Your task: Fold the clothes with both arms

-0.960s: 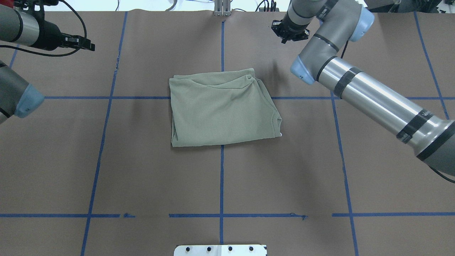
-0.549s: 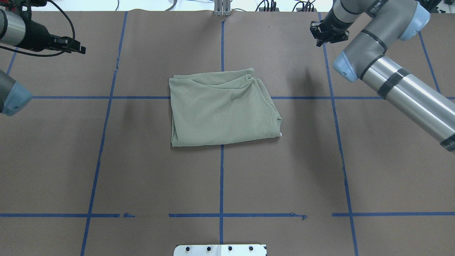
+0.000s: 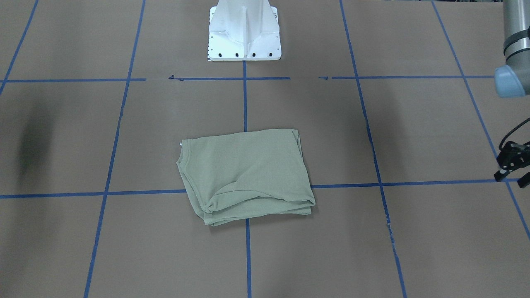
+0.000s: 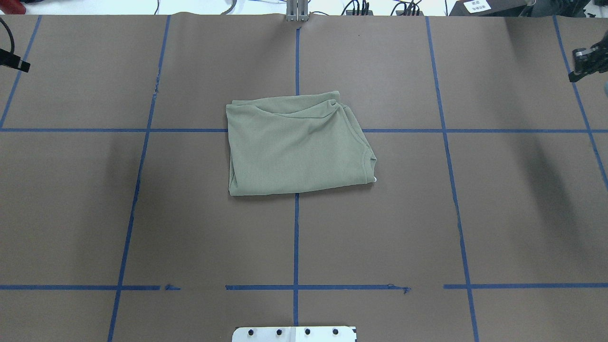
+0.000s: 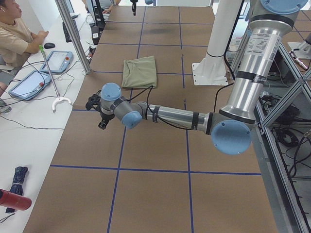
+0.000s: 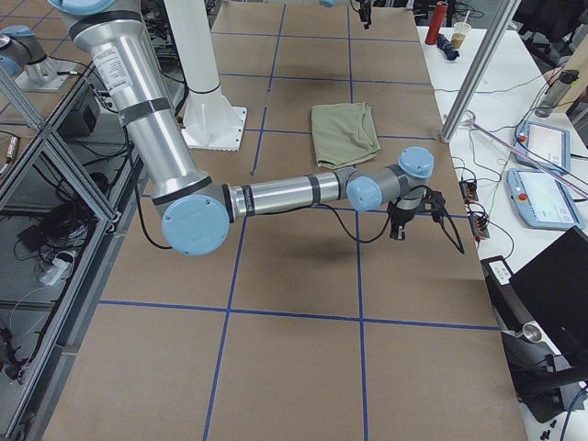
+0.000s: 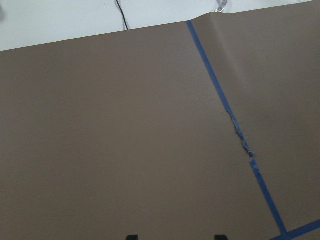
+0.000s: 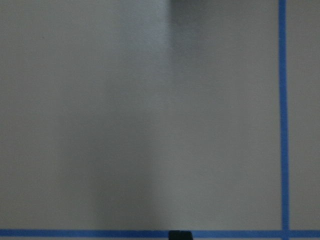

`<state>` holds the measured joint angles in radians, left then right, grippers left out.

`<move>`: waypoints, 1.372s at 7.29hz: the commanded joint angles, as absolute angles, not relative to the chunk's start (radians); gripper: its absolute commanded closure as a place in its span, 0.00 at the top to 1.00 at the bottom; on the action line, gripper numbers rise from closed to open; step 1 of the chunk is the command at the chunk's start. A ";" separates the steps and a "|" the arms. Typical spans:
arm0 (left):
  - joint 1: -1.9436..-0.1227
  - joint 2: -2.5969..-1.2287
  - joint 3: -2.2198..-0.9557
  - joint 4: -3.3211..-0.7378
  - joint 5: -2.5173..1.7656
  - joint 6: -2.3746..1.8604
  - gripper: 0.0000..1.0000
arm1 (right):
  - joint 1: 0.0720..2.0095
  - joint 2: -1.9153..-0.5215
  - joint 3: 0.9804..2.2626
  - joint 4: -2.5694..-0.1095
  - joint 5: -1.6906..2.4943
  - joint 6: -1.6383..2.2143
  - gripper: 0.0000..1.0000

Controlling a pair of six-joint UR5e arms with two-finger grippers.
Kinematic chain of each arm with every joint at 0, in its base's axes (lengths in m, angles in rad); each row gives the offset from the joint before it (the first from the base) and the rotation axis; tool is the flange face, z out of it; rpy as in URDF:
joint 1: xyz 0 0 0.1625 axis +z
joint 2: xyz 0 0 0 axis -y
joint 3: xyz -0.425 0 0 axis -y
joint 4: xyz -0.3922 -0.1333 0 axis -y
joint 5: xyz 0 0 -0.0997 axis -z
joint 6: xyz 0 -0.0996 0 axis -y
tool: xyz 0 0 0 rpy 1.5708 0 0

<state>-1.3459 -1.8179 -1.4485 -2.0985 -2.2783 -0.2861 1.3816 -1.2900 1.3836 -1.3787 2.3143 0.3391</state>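
Observation:
The sage-green shirt (image 4: pixel 297 145) lies folded into a rough rectangle at the middle of the table, collar end toward the robot's right; it also shows in the front view (image 3: pixel 246 176). No gripper touches it. My left gripper (image 4: pixel 14 61) is over the far left part of the table, above the paper. Its fingertips stand apart and empty in the left wrist view (image 7: pixel 175 237), and it also shows in the front view (image 3: pixel 510 176). My right gripper (image 4: pixel 575 71) is over the far right part. The right wrist view shows one dark tip (image 8: pixel 180 235) at bottom centre, so it looks shut and empty.
Brown paper with a blue tape grid covers the table. The white base pedestal (image 3: pixel 244 33) stands at the robot's side. A side bench with tablets (image 5: pixel 29 82) and a seated person (image 5: pixel 14 34) lies beyond the far edge, behind metal posts (image 6: pixel 478 73).
Both arms have swung further outward toward the table's left and right edges. The shirt has not moved.

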 commanded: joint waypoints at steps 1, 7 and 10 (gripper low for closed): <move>-1.402 -1.818 -1.535 -1.743 -2.278 -0.148 0.79 | 1.422 -1.390 1.424 -1.420 2.326 0.218 0.07; -1.394 -1.675 -1.703 -1.350 -2.296 0.115 1.00 | 1.414 -1.426 1.492 -1.470 2.306 0.218 1.00; -1.393 -1.681 -1.690 -1.356 -2.342 0.114 1.00 | 1.413 -1.469 1.555 -1.471 2.316 0.236 1.00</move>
<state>-1.3940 -1.6817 -1.6944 -1.3518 -2.3300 0.1165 1.4141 -1.4539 1.5390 -1.4721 2.3144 0.2328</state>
